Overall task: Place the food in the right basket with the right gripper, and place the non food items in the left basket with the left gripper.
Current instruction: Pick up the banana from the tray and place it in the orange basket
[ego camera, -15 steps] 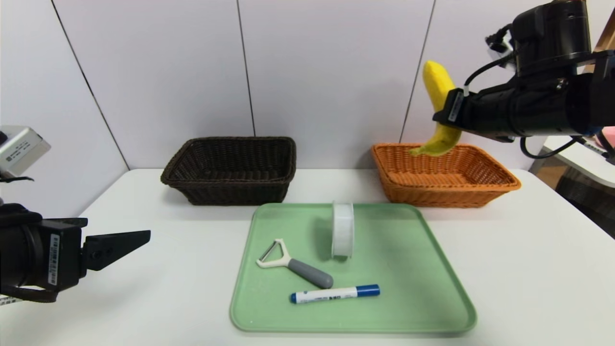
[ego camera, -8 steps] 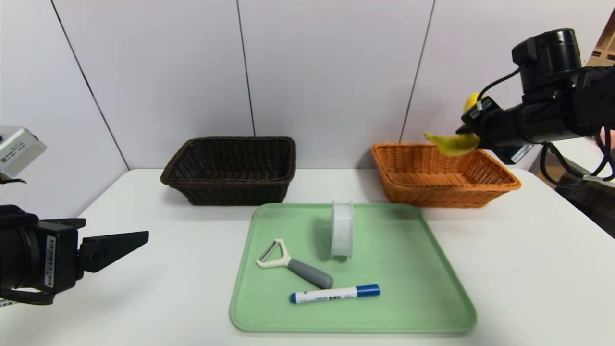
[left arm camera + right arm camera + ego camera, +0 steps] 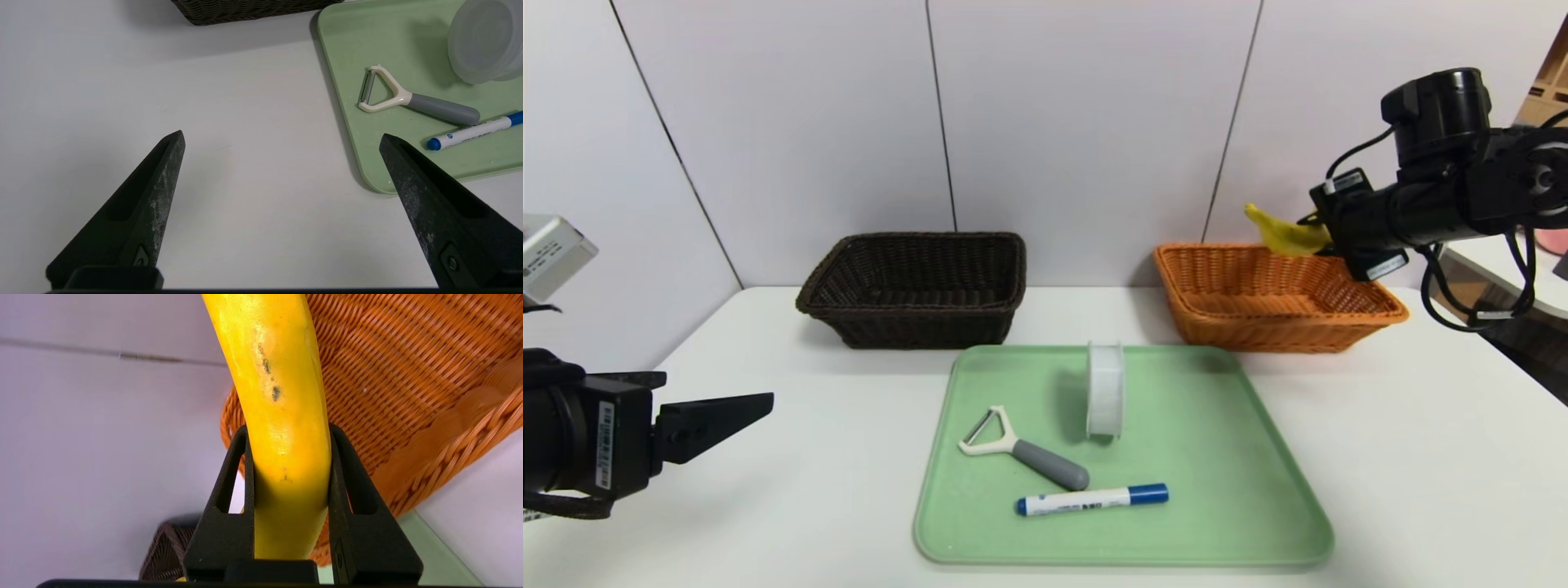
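Note:
My right gripper [image 3: 1327,235] [image 3: 288,430] is shut on a yellow banana [image 3: 1286,235] [image 3: 278,396], held just above the back right part of the orange right basket [image 3: 1274,327] [image 3: 408,375]. The dark brown left basket [image 3: 915,322] [image 3: 253,8] stands empty at the back. On the green tray [image 3: 1225,457] [image 3: 351,49] lie a peeler [image 3: 1021,449] [image 3: 408,100], a blue marker [image 3: 1092,499] [image 3: 474,131] and a clear round plastic tub on its side. My left gripper [image 3: 756,408] [image 3: 282,141] hangs open over bare table left of the tray.
The white table [image 3: 1421,457] ends at grey wall panels [image 3: 1078,122] right behind both baskets. A second white surface [image 3: 1503,273] stands past the table's right edge, beside the right arm.
My right gripper has swung the banana from upright high over the orange basket to a flatter pose lower and further right, near the basket's back right rim. The left arm barely moved.

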`<state>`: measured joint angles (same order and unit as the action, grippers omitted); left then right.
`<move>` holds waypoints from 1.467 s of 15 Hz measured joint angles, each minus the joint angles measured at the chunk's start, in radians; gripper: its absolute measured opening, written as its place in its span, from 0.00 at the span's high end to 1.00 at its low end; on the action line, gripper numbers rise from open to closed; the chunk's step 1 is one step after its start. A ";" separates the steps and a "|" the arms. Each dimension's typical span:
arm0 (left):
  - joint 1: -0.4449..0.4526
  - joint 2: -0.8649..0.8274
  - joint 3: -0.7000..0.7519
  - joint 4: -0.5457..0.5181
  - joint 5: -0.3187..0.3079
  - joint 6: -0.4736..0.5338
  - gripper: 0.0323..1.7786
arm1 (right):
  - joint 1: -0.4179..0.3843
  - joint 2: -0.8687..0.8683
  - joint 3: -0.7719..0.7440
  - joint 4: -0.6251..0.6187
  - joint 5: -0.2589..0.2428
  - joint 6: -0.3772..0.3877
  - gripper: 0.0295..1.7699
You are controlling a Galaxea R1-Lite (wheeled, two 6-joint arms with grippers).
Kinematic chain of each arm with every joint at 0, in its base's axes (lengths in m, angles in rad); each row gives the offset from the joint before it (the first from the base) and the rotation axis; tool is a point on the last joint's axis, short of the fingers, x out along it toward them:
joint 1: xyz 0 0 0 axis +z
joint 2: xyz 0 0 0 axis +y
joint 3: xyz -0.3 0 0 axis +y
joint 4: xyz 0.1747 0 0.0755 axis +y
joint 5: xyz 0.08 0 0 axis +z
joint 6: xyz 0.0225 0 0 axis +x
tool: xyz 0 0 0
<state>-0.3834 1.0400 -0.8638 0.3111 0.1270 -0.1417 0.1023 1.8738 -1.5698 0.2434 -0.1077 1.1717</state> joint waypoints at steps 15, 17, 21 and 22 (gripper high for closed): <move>0.000 -0.001 0.001 0.000 -0.002 0.000 0.05 | -0.013 0.146 -0.079 0.010 -0.004 0.003 0.67; 0.000 0.000 0.001 0.000 -0.002 0.000 0.05 | -0.015 0.145 -0.078 0.010 0.000 0.003 0.53; 0.000 0.002 0.000 -0.001 -0.002 -0.001 0.05 | -0.015 0.143 -0.077 0.006 -0.001 -0.009 0.33; 0.000 0.002 0.000 -0.001 -0.002 -0.001 0.05 | -0.015 0.143 -0.076 0.013 -0.001 -0.014 0.29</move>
<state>-0.3834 1.0423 -0.8638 0.3098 0.1249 -0.1423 0.0874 2.0166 -1.6457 0.2568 -0.1091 1.1574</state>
